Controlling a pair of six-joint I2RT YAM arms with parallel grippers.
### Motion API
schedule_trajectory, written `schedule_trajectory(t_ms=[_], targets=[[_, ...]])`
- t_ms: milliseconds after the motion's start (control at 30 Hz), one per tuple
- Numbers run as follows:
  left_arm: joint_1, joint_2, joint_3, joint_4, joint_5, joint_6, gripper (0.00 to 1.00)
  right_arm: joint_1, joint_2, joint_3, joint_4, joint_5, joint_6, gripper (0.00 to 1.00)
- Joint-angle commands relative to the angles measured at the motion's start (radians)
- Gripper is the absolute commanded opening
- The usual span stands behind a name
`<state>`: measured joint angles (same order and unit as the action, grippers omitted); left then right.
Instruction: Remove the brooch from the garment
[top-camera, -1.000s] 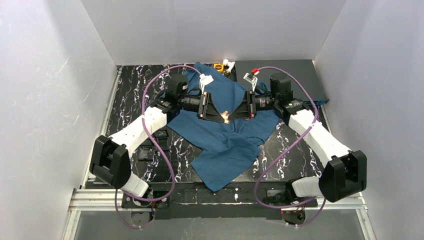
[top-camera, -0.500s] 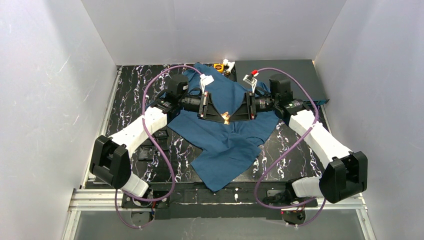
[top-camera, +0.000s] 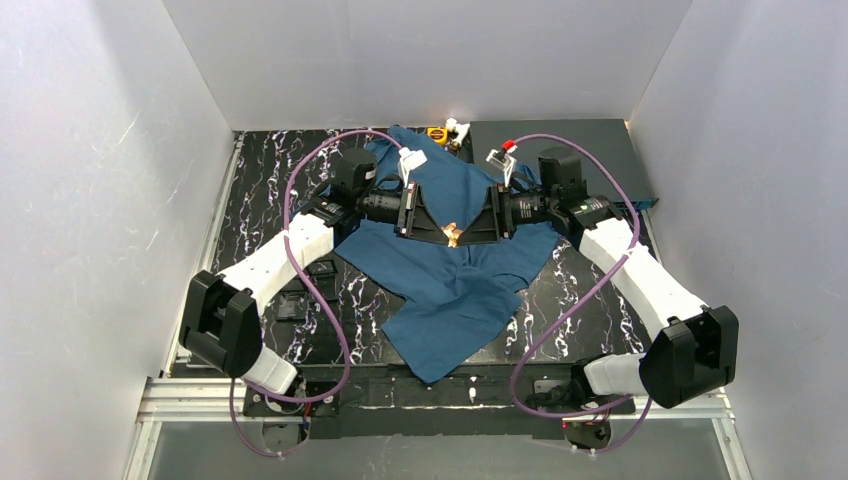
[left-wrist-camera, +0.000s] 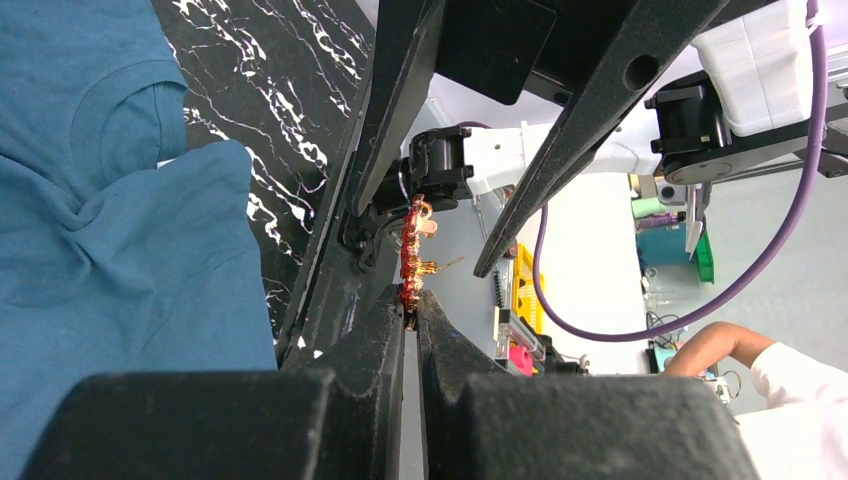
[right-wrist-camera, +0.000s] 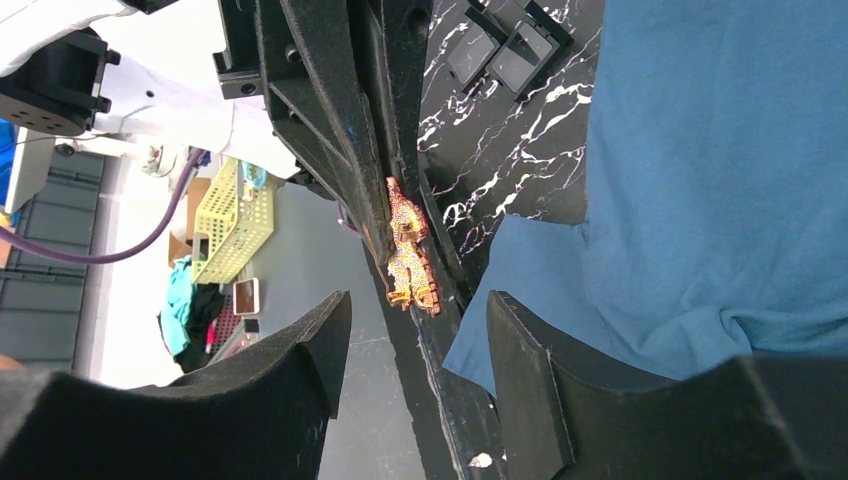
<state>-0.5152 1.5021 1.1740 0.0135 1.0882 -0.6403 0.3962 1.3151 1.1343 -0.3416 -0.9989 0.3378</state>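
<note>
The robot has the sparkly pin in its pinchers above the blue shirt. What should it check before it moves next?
1. Left end effector shut on the brooch: ok.
2. Right end effector open, its fingers not touching the brooch: ok.
3. Brooch free of the garment, no cloth hanging from it: ok.
4. Grip secure: cannot tell, only the brooch's end is pinched.
5. Brooch's pin closed and safe: cannot tell, too small to see.
</note>
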Motion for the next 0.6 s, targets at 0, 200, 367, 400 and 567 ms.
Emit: schedule_trajectory(t_ms=[0, 200, 367, 400, 567], targets=[[-0.014, -0.018, 0.018, -0.002, 0.015, 0.006, 0.0, 0.013, -0.013, 0.05, 0.015, 0.027, -0.006, 0.61], [-0.022, -0.017, 0.021, -0.001, 0.008, 0.011, 0.0, 0.029, 0.002, 0.066, 0.033, 0.039, 0.007, 0.6], [-0.022, -0.017, 0.021, -0.003, 0.007, 0.012, 0.0, 0.03, 0.01, 0.073, 0.018, 0.057, -0.006, 0.51], [-0.022, -0.017, 0.022, -0.004, 0.007, 0.013, 0.0, 0.03, 0.01, 0.072, 0.013, 0.062, -0.009, 0.48], [-0.022, -0.019, 0.022, -0.008, 0.006, 0.025, 0.0, 0.03, 0.007, 0.064, -0.01, 0.073, -0.029, 0.38]])
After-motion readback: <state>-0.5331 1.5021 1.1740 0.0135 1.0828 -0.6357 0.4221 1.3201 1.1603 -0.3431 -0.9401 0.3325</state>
